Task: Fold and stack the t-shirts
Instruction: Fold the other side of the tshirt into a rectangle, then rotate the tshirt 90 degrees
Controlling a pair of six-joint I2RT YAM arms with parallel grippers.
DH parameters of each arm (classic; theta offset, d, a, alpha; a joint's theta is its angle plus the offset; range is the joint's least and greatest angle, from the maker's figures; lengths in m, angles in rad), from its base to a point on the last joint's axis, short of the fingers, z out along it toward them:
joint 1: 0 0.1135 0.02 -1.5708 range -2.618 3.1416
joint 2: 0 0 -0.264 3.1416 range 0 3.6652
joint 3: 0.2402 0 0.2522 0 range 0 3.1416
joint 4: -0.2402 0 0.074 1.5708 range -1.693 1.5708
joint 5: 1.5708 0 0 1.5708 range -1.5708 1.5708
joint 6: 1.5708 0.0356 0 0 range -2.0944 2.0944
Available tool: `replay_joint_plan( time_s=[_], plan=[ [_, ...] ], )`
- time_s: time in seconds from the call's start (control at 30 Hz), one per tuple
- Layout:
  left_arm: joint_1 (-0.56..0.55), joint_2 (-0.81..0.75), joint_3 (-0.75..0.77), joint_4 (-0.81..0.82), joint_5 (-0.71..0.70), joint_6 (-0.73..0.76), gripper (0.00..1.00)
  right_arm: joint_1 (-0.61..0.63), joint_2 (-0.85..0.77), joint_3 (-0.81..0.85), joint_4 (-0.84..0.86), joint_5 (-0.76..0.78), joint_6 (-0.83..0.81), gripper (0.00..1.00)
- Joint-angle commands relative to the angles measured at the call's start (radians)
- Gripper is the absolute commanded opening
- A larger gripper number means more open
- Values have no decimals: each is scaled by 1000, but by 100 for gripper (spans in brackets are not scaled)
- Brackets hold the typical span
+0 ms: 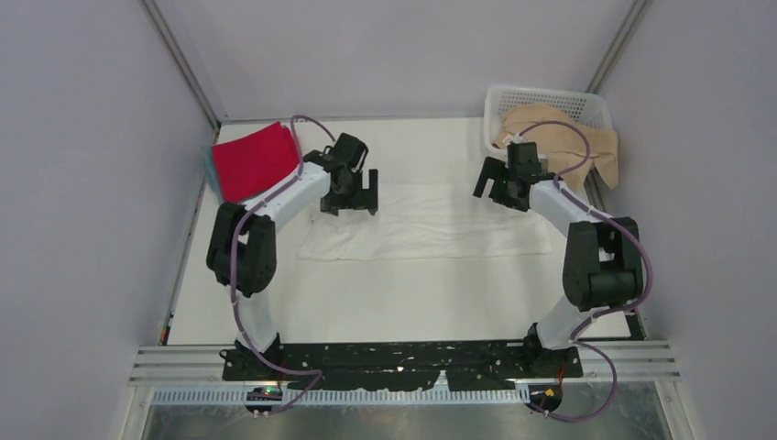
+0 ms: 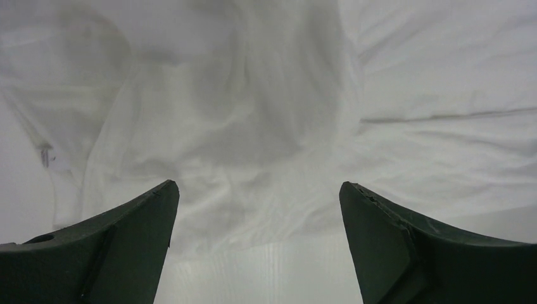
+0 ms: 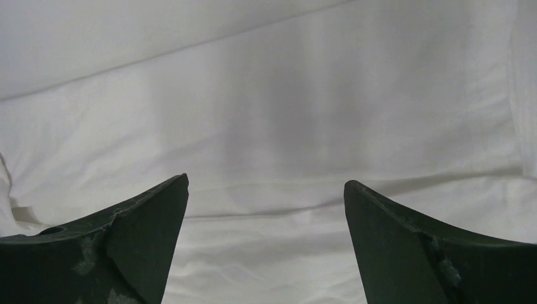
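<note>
While the soft white cloth t-shirt (image 1: 431, 229) lies flat across the table (image 1: 412, 302), the left gripper (image 1: 353, 205) and right gripper (image 1: 495, 192) hover over it, jaws apart; light and limp, it likely wants pinching at corners.

White t-shirt (image 1: 431, 234) in a long folded band across the bench (image 1: 385, 302); left gripper (image 1: 350, 209) and right gripper (image 1: 497, 194) above its ends, fingers spread. Far left, red folded t-shirt (image 1: 255, 160) atop teal t-shirt (image 1: 210, 170); far right, tan t-shirt (image 1: 550, 128) draped over white lattice basket (image 1: 550, 94)
</note>
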Motion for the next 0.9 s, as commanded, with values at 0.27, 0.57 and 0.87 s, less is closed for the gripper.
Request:
replay_joint_plan(
  time_s=[0.27,0.57,0.87],
  plan=[
    [110,351,342,33,181,-244,100,12,191,77,-15,-95,49,95],
    [121,516,552,-86,290,-248,100,98,-90,-274,-74,-101,97,95],
    [149,779,988,-276,478,-165,100,355,-324,-502,-145,-324,135,95]
  ],
)
